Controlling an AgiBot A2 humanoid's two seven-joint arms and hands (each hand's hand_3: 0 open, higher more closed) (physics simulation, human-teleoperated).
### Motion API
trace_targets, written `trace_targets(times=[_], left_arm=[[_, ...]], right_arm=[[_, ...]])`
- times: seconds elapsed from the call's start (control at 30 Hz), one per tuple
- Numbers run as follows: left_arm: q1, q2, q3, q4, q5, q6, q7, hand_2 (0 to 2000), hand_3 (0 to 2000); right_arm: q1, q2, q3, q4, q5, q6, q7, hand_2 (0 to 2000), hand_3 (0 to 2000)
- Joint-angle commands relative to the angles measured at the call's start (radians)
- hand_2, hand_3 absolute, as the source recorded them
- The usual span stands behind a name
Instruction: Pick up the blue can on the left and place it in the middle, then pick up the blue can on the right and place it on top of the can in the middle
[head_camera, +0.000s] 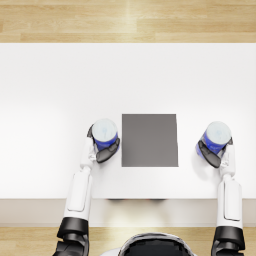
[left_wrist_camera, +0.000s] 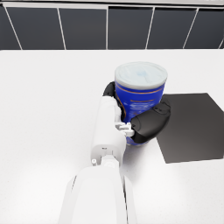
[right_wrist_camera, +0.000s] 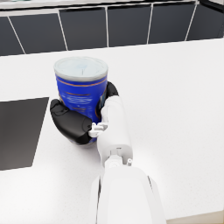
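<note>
- Gripping the left blue can (head_camera: 104, 134), the left hand (head_camera: 106, 150) is wrapping its dark fingers around the lower part of the can's body.
- The left blue can is standing upright on the white tabletop (head_camera: 50, 100), just beside the left edge of the dark grey mat (head_camera: 149, 140), not on it.
- In the left wrist view, the left hand (left_wrist_camera: 146, 124) is closing around the blue can (left_wrist_camera: 140, 98), whose pale lid is facing up; the mat (left_wrist_camera: 192, 127) is lying next to it.
- The right hand (head_camera: 211, 154) is holding the right blue can (head_camera: 217, 137) the same way, with fingers curling around its lower body.
- The right blue can is standing upright on the tabletop, apart from the mat's right edge.
- In the right wrist view, the right hand (right_wrist_camera: 74, 124) is clasping the can (right_wrist_camera: 81, 89), and a corner of the mat (right_wrist_camera: 19, 131) is showing to one side.
- Whether either can is lifting off the tabletop or resting on it, I cannot tell.
- The mat is lying flat in the middle between the 2 cans, carrying nothing.
- A wooden floor (head_camera: 125, 20) is showing beyond the tabletop's far edge.
</note>
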Motion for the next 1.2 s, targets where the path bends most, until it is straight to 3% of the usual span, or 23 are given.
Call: trace_targets(times=[0.03, 0.17, 0.27, 0.4, 0.57, 0.6, 0.7, 0.77, 0.8, 0.83, 0.9, 0.93, 0.97, 1.0, 1.03, 1.07, 1.13, 1.17, 1.2], left_arm=[[0.031, 0.009, -0.008, -0.058, 0.0, -0.001, -0.001, 2000, 1520], [0.039, 0.024, 0.078, -0.175, 0.0, -0.005, 0.0, 2000, 1520], [0.066, 0.041, 0.113, -0.148, 0.0, -0.013, -0.001, 2000, 1520], [0.089, 0.063, 0.173, -0.124, -0.165, -0.021, -0.002, 2000, 1520], [0.126, 0.096, 0.253, -0.016, -0.231, -0.028, -0.003, 2000, 1520], [0.126, 0.099, 0.257, 0.0, -0.235, -0.028, -0.029, 2000, 1520], [0.137, 0.114, 0.271, 0.072, -0.241, -0.046, -0.175, 2000, 1520], [0.146, 0.124, 0.283, 0.121, -0.243, -0.05, -0.23, 2000, 1520], [0.207, 0.037, 0.49, 0.14, -0.244, -0.054, -0.245, 2000, 1520], [0.165, 0.109, 0.346, 0.157, -0.245, -0.052, -0.257, 2000, 1520], [0.179, 0.123, 0.353, 0.217, -0.245, -0.052, -0.272, 2000, 1520], [0.227, 0.067, 0.52, 0.239, -0.245, -0.053, -0.274, 2000, 1520], [0.199, 0.12, 0.4, 0.265, -0.245, -0.058, -0.277, 2000, 1520], [0.203, 0.125, 0.393, 0.286, -0.245, -0.065, -0.28, 2000, 1520], [0.241, 0.078, 0.522, 0.287, -0.245, -0.074, -0.286, 639, 1193], [0.208, 0.116, 0.415, 0.289, -0.245, -0.111, -0.303, 0, 867], [0.202, 0.118, 0.406, 0.287, -0.245, -0.133, -0.323, 0, 213], [0.192, 0.116, 0.406, 0.268, -0.245, -0.135, -0.329, 0, 0], [0.183, 0.113, 0.404, 0.252, -0.245, -0.127, -0.334, 0, 0]], right_arm=[[-0.002, -0.002, -0.012, 0.195, 0.0, -0.002, 0.0, 2000, 1520], [-0.01, -0.008, 0.028, 0.356, 0.0, -0.002, 0.001, 2000, 1520], [-0.004, -0.014, 0.046, 0.426, 0.0, 0.0, 0.001, 2000, 1520], [0.028, -0.025, 0.076, 0.475, 0.0, 0.011, 0.001, 2000, 1520], [0.042, -0.039, 0.119, 0.493, 0.0, 0.018, 0.002, 2000, 1520], [0.042, -0.041, 0.121, 0.493, 0.0, 0.019, 0.002, 2000, 1520], [0.045, -0.047, 0.124, 0.513, 0.0, 0.02, 0.002, 2000, 1520], [0.048, -0.052, 0.128, 0.532, 0.0, 0.02, 0.002, 2000, 1520], [0.05, -0.054, 0.129, 0.542, 0.0, 0.021, 0.001, 2000, 1520], [0.053, -0.057, 0.133, 0.552, 0.0, 0.023, 0.001, 2000, 1520], [0.073, -0.066, 0.144, 0.558, 0.0, 0.023, 0.001, 2000, 1520], [0.078, -0.069, 0.153, 0.561, 0.0, 0.023, 0.001, 2000, 1520], [0.092, -0.076, 0.163, 0.562, 0.0, 0.024, 0.001, 2000, 1520], [0.103, -0.081, 0.174, 0.567, 0.0, 0.028, 0.001, 2000, 1520], [0.114, -0.087, 0.181, 0.565, 0.0, 0.032, 0.001, 2000, 1520], [0.127, -0.094, 0.195, 0.563, 0.0, 0.034, 0.002, 2000, 1520], [0.152, -0.109, 0.224, 0.55, 0.0, 0.041, 0.002, 2000, 1520], [0.173, -0.121, 0.238, 0.543, 0.0, 0.043, 0.002, 2000, 1520], [0.191, -0.132, 0.26, 0.538, 0.0, 0.045, 0.002, 2000, 1520]])
